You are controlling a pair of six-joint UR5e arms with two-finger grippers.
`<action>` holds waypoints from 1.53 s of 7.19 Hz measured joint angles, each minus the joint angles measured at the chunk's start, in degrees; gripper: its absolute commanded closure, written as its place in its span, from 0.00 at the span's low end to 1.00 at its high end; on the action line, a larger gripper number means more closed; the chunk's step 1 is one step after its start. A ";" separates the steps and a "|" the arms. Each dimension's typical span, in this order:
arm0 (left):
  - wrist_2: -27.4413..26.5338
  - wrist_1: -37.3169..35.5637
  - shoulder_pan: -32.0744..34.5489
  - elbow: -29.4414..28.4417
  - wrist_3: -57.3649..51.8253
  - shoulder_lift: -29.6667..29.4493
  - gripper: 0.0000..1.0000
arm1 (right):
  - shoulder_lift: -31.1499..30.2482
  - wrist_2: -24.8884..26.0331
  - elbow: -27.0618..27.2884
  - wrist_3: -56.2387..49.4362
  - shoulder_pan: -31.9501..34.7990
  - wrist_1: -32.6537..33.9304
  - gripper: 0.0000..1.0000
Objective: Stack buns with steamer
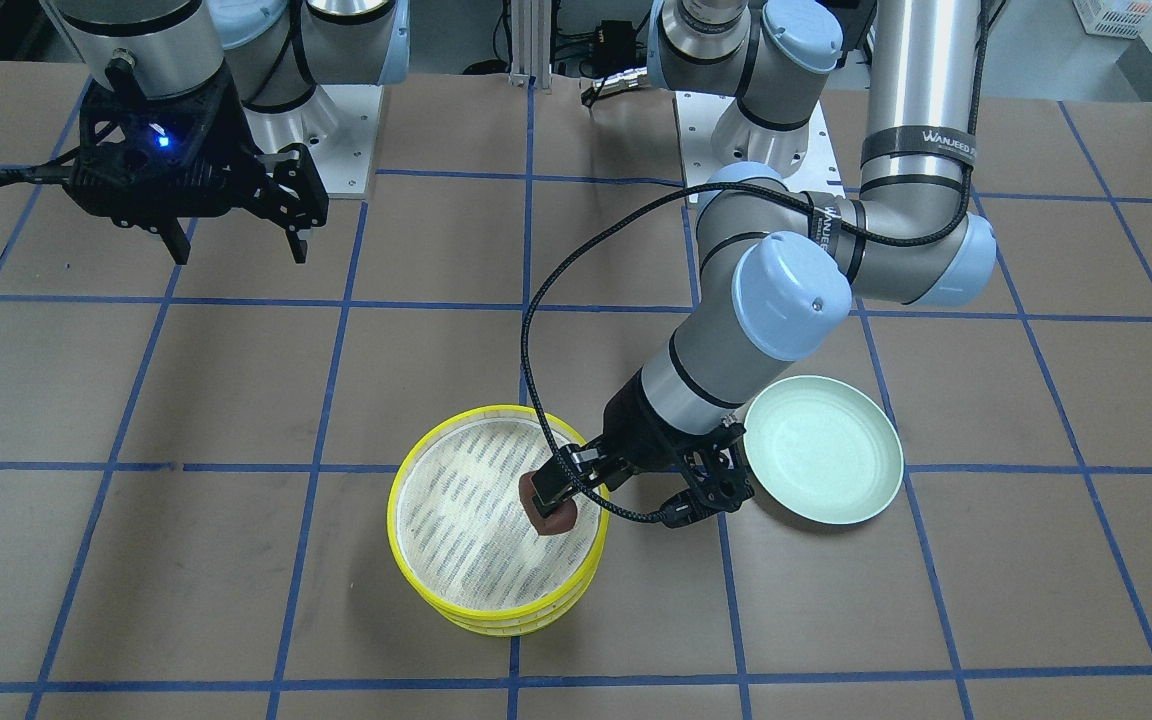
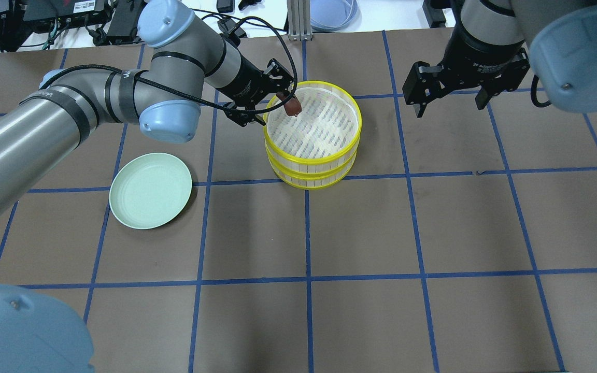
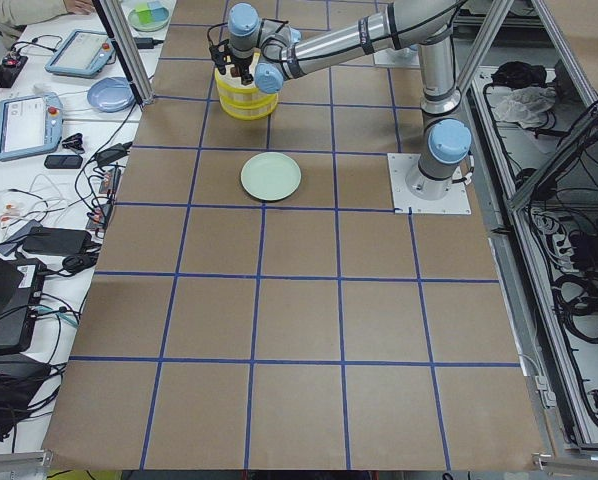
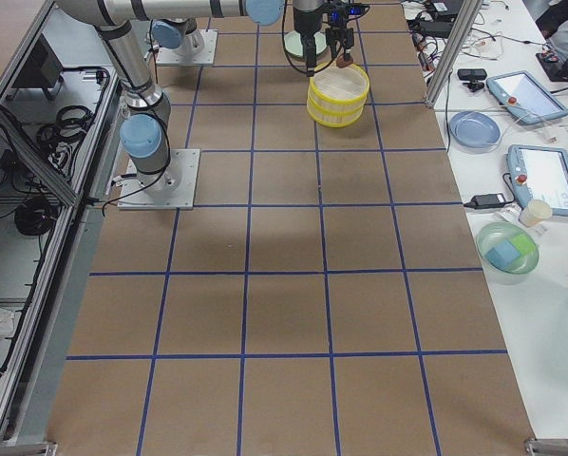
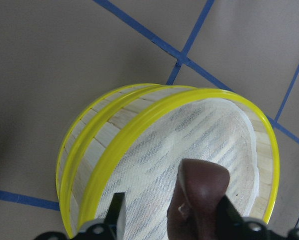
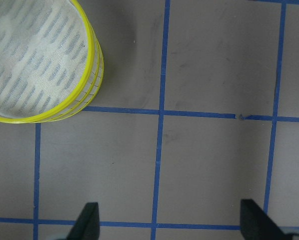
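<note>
The steamer (image 1: 398,510) is two yellow-rimmed tiers stacked, with a white mesh liner on top; it also shows in the overhead view (image 2: 358,124). My left gripper (image 1: 551,497) is opening to release the dark reddish-brown bun (image 1: 548,515) just above the top tier's mesh, near the rim on the plate's side. In the left wrist view the bun (image 5: 202,197) hangs between the fingers over the liner. The cream-white bun is out of view. My right gripper (image 2: 451,106) is open and empty, hovering beyond the steamer's other side.
An empty pale green plate (image 2: 151,190) lies on the table on my left, beside the left arm. The brown table has a blue tape grid. A black cable loops from the left wrist over the steamer's edge (image 1: 536,400).
</note>
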State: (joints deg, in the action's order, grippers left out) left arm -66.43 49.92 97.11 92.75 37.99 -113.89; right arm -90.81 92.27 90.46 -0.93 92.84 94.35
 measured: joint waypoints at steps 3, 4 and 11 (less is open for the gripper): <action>-0.44 0.32 -0.07 -0.35 -0.31 0.14 0.00 | -0.35 -0.04 0.06 1.92 0.06 0.05 0.00; -2.32 1.72 -0.23 -0.74 -0.59 0.71 0.00 | -0.38 0.00 0.06 2.08 0.06 0.06 0.00; -25.53 31.29 -12.27 -9.10 -36.62 14.26 0.00 | -0.36 0.00 0.15 2.16 0.07 0.09 0.00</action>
State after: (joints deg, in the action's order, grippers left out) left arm -91.96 81.21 84.84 83.65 1.37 -99.63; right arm -91.17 92.27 90.61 1.23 92.90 94.44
